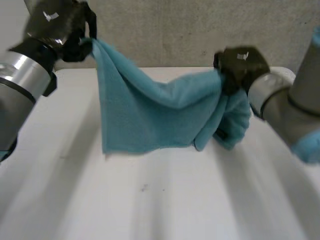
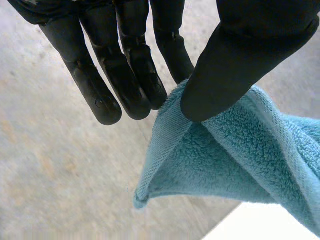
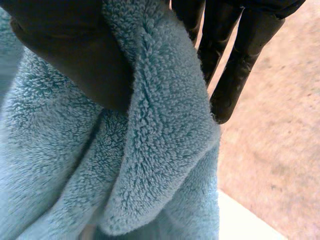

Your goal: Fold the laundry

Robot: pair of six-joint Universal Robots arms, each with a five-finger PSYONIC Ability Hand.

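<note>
A blue terry towel hangs in the air between my two hands above the white table, its lower edge near the tabletop. My left hand is raised at the far left and pinches one top corner of the towel between thumb and fingers. My right hand holds the opposite top edge lower down, where the cloth bunches and droops. In the right wrist view the thumb presses the towel against the fingers.
A grey-beige wall rises behind the table's far edge. Bare white tabletop stretches in front of the hanging towel towards the near edge.
</note>
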